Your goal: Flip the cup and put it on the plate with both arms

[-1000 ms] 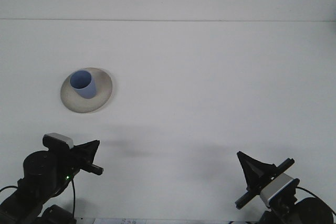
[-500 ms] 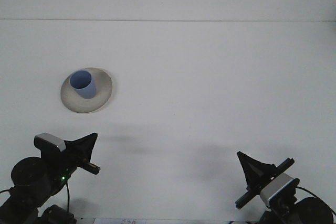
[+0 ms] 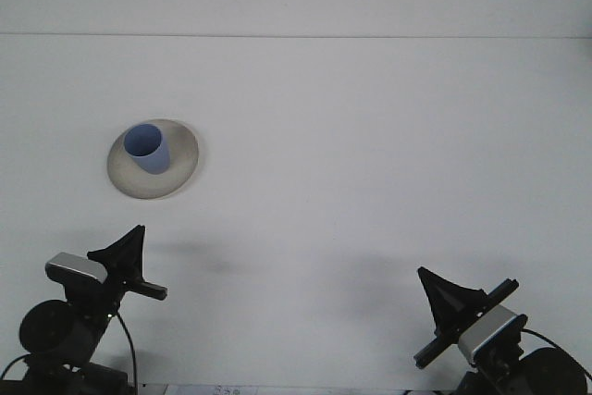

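Note:
A blue cup (image 3: 148, 148) stands upright with its mouth up on a round off-white plate (image 3: 176, 173) at the left of the white table. My left gripper (image 3: 129, 256) is low at the bottom left, well in front of the plate and apart from it, holding nothing. My right gripper (image 3: 453, 312) rests at the bottom right, far from the cup, also holding nothing. Both show as dark wedge shapes.
The white table (image 3: 370, 164) stretches wide to a far edge line near the top. Both arm bases and their cables sit along the bottom edge.
My left arm has drawn back to the left and turned, its gripper now pointing more upward. The right arm, cup and plate have not moved.

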Action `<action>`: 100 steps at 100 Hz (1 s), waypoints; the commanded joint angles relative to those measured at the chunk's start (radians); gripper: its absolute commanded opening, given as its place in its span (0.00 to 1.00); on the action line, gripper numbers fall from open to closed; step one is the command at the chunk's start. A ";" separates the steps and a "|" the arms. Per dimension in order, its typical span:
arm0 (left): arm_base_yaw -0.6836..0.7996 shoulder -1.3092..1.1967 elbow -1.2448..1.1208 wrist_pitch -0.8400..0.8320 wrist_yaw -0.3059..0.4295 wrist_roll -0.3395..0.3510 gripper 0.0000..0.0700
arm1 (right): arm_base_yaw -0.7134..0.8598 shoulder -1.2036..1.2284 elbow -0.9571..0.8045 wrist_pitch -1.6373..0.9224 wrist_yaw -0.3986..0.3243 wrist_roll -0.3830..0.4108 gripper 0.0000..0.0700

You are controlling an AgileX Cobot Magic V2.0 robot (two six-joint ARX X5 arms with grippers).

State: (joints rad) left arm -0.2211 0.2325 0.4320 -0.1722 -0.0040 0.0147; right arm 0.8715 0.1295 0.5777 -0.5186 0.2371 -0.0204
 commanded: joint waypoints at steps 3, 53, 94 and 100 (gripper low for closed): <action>0.044 -0.082 -0.150 0.073 -0.103 0.058 0.02 | 0.011 0.001 0.004 0.009 0.000 0.005 0.01; 0.186 -0.230 -0.418 0.182 -0.160 0.007 0.02 | 0.011 0.001 0.004 0.009 -0.001 0.005 0.01; 0.185 -0.230 -0.418 0.182 -0.160 -0.034 0.02 | 0.011 0.001 0.004 0.009 0.000 0.005 0.01; 0.185 -0.230 -0.418 0.182 -0.160 -0.034 0.02 | 0.011 0.001 0.004 0.009 0.000 0.005 0.01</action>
State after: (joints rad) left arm -0.0368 0.0048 0.0334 -0.0002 -0.1596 -0.0143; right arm 0.8715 0.1295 0.5777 -0.5186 0.2371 -0.0200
